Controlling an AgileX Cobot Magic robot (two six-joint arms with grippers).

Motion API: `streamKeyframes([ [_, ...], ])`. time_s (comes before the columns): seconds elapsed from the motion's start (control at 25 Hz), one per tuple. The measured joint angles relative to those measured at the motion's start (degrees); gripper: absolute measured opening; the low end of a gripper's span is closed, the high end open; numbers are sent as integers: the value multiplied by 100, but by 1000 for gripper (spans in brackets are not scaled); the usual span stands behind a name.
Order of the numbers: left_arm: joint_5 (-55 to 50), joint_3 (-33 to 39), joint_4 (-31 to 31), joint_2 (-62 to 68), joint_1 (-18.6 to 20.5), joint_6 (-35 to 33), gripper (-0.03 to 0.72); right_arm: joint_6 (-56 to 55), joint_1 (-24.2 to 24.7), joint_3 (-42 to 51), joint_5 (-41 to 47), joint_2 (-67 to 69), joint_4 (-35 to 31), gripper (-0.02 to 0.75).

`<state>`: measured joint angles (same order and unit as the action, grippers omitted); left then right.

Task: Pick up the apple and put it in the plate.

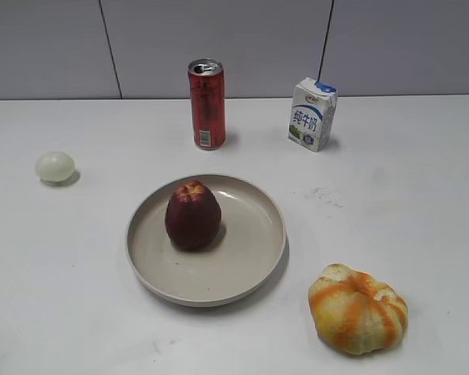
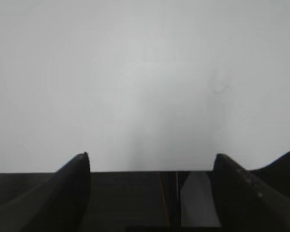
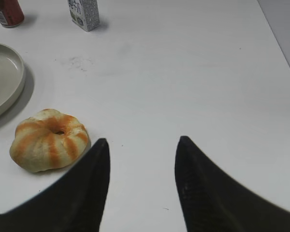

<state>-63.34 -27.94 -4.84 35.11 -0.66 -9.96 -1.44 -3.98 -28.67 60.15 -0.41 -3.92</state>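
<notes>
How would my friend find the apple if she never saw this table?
Look for the big cream plate in the middle of the white table. The apple stands inside it, left of center. It is dark red with a yellowish top, unlike the pale ball or the orange-striped pumpkin.

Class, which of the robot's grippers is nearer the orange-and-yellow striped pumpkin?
Right. The right gripper hangs open just beside the orange-and-yellow striped pumpkin; the left gripper, also open, sees only bare white table, with no pumpkin in its view.
</notes>
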Motion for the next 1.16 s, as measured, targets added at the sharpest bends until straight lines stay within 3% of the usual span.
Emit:
streamKeyframes([
  [0.52,99,29,-5,-2728,0,102,589,0,0,0,0,0,0,339],
  [1.16,88,35,9,-3519,0,108,589,0,0,0,0,0,0,339],
])
